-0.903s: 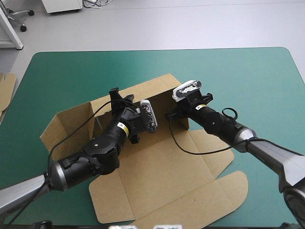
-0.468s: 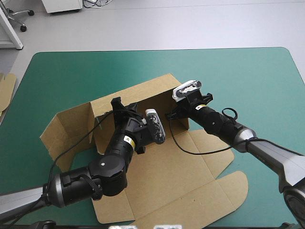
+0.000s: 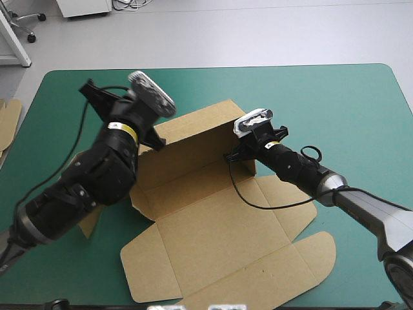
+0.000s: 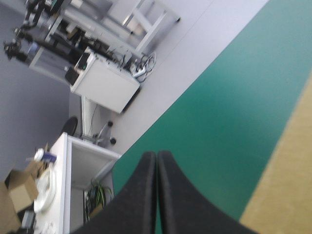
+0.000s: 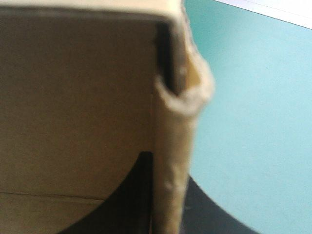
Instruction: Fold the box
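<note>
The brown box (image 3: 213,226) lies mid-table with its back wall (image 3: 193,129) raised and its lid panel flat toward the near edge. My right gripper (image 3: 235,155) is at the box's right back corner, shut on the upright right side wall (image 5: 170,161), which stands between the black fingers (image 5: 131,195). My left gripper (image 3: 91,92) is raised above the box's left end, pointing away over the table. Its fingers (image 4: 146,195) meet in one arch, shut on nothing, with the box's edge (image 4: 287,185) beside them. The left arm hides the box's left wall.
An edge of more brown board (image 3: 8,123) shows at the table's left edge. Bare teal-green cover (image 3: 322,103) stretches beyond and to the right of the box.
The left arm has lifted out of the box and swung up toward the far left, now covering the left wall. The right gripper has kept its hold on the right wall.
</note>
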`<state>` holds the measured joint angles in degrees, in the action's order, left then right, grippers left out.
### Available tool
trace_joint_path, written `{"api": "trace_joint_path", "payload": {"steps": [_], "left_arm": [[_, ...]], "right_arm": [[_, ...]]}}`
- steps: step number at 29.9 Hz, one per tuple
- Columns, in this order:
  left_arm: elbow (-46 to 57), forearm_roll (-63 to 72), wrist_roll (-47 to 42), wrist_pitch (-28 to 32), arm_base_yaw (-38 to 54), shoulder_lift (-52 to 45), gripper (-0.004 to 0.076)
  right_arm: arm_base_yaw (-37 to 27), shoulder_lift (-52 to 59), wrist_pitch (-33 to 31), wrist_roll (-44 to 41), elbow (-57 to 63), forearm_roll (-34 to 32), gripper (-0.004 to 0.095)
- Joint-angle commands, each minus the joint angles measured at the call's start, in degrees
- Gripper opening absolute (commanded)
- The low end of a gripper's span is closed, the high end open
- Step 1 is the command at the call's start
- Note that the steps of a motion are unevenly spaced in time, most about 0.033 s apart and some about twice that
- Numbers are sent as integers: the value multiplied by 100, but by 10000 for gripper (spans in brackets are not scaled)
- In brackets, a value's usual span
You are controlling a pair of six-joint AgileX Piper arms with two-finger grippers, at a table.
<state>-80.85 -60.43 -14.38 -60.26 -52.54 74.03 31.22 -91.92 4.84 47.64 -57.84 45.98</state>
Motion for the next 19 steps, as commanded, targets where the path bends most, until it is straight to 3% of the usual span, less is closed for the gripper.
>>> {"api": "trace_joint_path", "payload": {"steps": [1,6,11,16,19], "left_arm": [[-614,240,252,354,1103,-177,-8],[-1291,2199,675,737,3494,-57,-8],[-1396,4929,1996,699,5592,359,-8],[-1396,6204,2736,578,6576,826,-8],[-1396,6270,2900,684,6689,1049,-8]], "right_arm": [[-95,214,87,8,-179,-89,-22],[-301,238,-209,8,-179,-89,-22],[-490,398,-484,-8,-196,-89,-22],[-1065,637,-1688,-547,-574,-317,-9],[-1364,791,-2182,-1484,-889,-1348,-9]]}}
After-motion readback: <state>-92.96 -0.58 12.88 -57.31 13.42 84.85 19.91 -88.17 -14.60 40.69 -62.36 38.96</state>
